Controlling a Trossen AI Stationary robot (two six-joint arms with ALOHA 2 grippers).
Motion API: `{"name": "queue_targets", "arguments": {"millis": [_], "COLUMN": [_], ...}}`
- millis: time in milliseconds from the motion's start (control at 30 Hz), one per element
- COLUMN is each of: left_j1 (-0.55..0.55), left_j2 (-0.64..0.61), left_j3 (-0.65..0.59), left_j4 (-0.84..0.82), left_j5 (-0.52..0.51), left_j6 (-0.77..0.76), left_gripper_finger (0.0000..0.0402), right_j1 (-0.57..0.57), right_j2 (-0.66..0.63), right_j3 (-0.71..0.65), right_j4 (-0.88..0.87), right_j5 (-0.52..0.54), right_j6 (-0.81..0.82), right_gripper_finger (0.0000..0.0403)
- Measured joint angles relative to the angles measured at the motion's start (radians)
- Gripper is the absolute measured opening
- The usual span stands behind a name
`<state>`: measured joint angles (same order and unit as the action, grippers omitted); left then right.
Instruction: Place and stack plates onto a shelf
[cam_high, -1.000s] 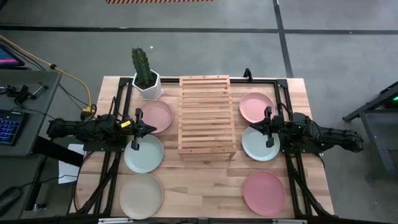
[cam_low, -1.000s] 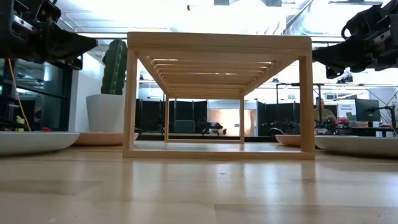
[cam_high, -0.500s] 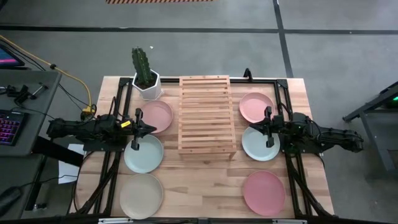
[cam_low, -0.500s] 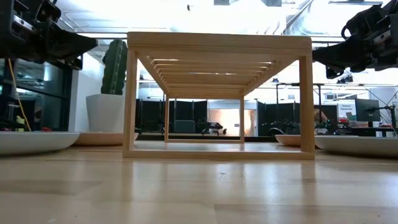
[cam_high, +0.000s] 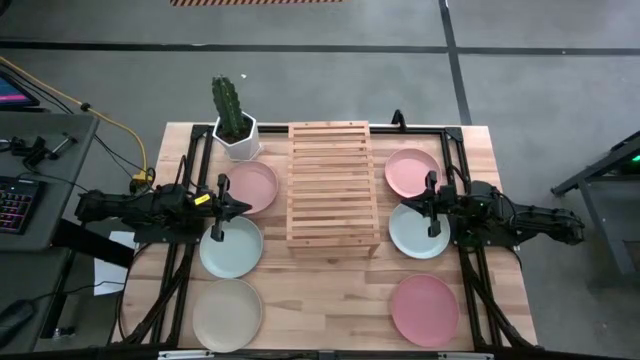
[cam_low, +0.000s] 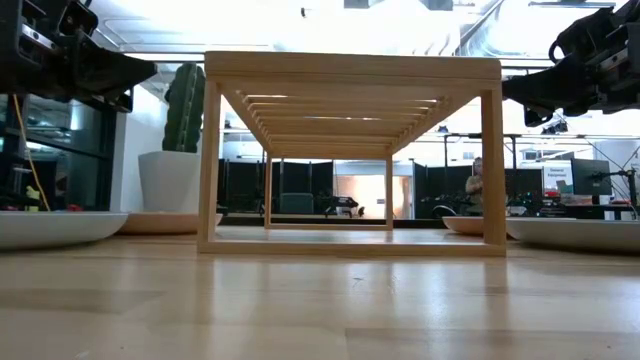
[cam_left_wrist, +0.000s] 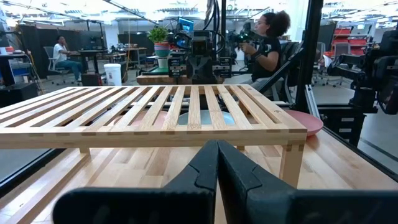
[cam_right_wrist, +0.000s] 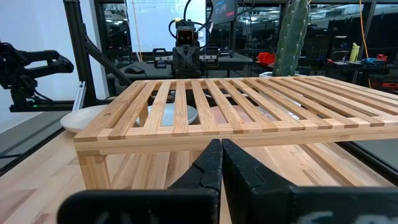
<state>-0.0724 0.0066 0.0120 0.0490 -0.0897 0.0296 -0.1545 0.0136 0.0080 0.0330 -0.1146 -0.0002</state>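
Note:
The light-wood slatted shelf (cam_high: 333, 185) stands on its legs in the table's middle, bare on top. Left of it lie a pink plate (cam_high: 249, 187), a mint plate (cam_high: 231, 246) and a beige plate (cam_high: 227, 313). Right of it lie a pink plate (cam_high: 412, 172), a mint plate (cam_high: 419, 231) and another pink plate (cam_high: 425, 309). My left gripper (cam_high: 240, 208) hovers shut above the table between the left pink and mint plates. My right gripper (cam_high: 405, 208) hovers shut over the right mint plate's far edge. Both point at the shelf (cam_left_wrist: 149, 109) (cam_right_wrist: 230, 102).
A white pot with a cactus (cam_high: 234, 122) stands at the far left corner beside the shelf. Black frame rails (cam_high: 186, 200) run along both table sides. People show in the room beyond (cam_left_wrist: 267, 37). Bare wood lies in front of the shelf (cam_high: 330, 300).

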Motion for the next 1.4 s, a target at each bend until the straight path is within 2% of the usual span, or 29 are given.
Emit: {"name": "queue_targets", "arguments": {"millis": [1000, 1133, 1267, 1333, 1400], "left_j1": [0.000, 0.000, 0.000, 0.000, 0.000], "left_j2": [0.000, 0.000, 0.000, 0.000, 0.000], "left_j3": [0.000, 0.000, 0.000, 0.000, 0.000], "left_j4": [0.000, 0.000, 0.000, 0.000, 0.000], "left_j5": [0.000, 0.000, 0.000, 0.000, 0.000], "left_j6": [0.000, 0.000, 0.000, 0.000, 0.000], "left_gripper_finger": [0.0000, 0.0000, 0.0000, 0.0000, 0.0000], "right_j1": [0.000, 0.000, 0.000, 0.000, 0.000], "right_j2": [0.000, 0.001, 0.003, 0.020, 0.052], "right_j3": [0.000, 0.000, 0.000, 0.000, 0.009], "right_j4": [0.000, 0.030, 0.205, 0.299, 0.315], "right_j5": [0.000, 0.016, 0.116, 0.127, 0.147], "right_j6": [0.011, 0.209, 0.366, 0.394, 0.394], "right_gripper_finger": [0.0000, 0.0000, 0.0000, 0.0000, 0.0000]}}
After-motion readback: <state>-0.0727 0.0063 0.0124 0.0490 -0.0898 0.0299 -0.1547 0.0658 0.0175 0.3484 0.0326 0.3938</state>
